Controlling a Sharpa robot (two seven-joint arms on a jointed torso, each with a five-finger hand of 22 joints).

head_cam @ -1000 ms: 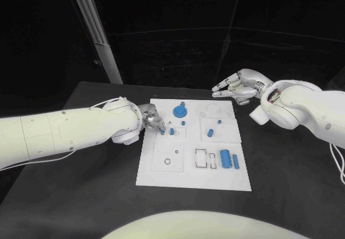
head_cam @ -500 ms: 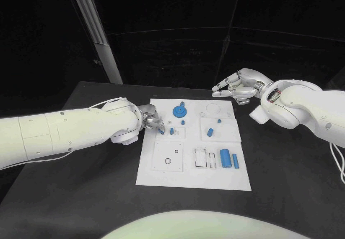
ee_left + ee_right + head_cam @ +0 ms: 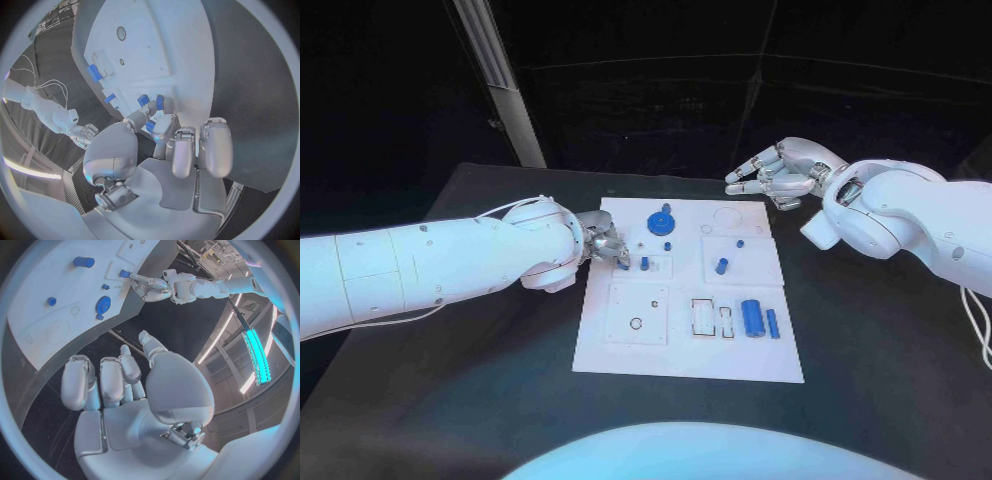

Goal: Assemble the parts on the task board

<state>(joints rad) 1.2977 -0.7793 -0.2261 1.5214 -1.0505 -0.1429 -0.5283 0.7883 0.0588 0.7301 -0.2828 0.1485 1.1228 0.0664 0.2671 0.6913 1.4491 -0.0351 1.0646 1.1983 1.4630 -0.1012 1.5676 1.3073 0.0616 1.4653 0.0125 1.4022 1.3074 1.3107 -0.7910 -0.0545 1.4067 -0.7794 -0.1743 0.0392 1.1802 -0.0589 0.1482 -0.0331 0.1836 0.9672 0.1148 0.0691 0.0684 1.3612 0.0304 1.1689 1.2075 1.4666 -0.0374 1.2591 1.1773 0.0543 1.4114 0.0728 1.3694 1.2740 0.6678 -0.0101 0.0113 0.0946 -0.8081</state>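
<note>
almost nothing has moved over the last second: the left hand (image 3: pixel 607 245) still sits at the left edge of the flat white task board (image 3: pixel 632 355), fingertips pinching a small blue peg (image 3: pixel 625 264) at a recess there, beside a second blue peg (image 3: pixel 645 263) (seating likely still in progress). the right hand (image 3: pixel 776 172) still hovers off the board's far right corner, fingers loosely curled, holding nothing. the board lies mid-table, with a blue round gear (image 3: pixel 659 219) at the far end and blue cylinders (image 3: pixel 753 318) near right.

The left hand (image 3: pixel 607 245) is reaching over the task board's (image 3: pixel 646 350) left edge, fingers curled; the right hand (image 3: pixel 776 172) is hovering past its far corner, fingers loosely apart
</note>
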